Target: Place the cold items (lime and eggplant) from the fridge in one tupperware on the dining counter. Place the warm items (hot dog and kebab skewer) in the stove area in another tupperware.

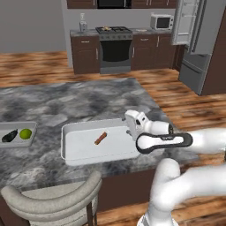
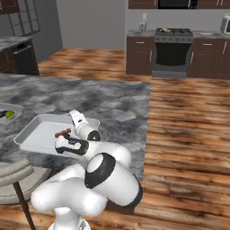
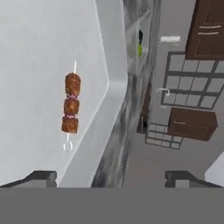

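A kebab skewer (image 1: 100, 138) (image 2: 63, 133) (image 3: 71, 109) lies alone in a large white tupperware (image 1: 64, 148) (image 2: 26, 133) (image 3: 113, 87) on the grey marble dining counter (image 1: 66, 101). My gripper (image 1: 128, 127) (image 2: 74, 118) (image 3: 111, 177) hovers at that tupperware's right rim, open, with nothing between its fingers. To the left, a smaller tupperware (image 1: 32, 130) holds the dark eggplant (image 1: 9, 136) and the green lime (image 1: 25, 133) (image 2: 10, 115) (image 3: 140, 49). Small yellowish items on the far stove top (image 1: 106, 29) are too small to identify as the hot dog.
A padded stool (image 1: 53, 198) stands against the counter's near edge. Across the wooden floor are the stove (image 1: 114, 44), dark cabinets, a microwave (image 1: 160, 21) and the fridge (image 1: 198, 48) with its upper door open.
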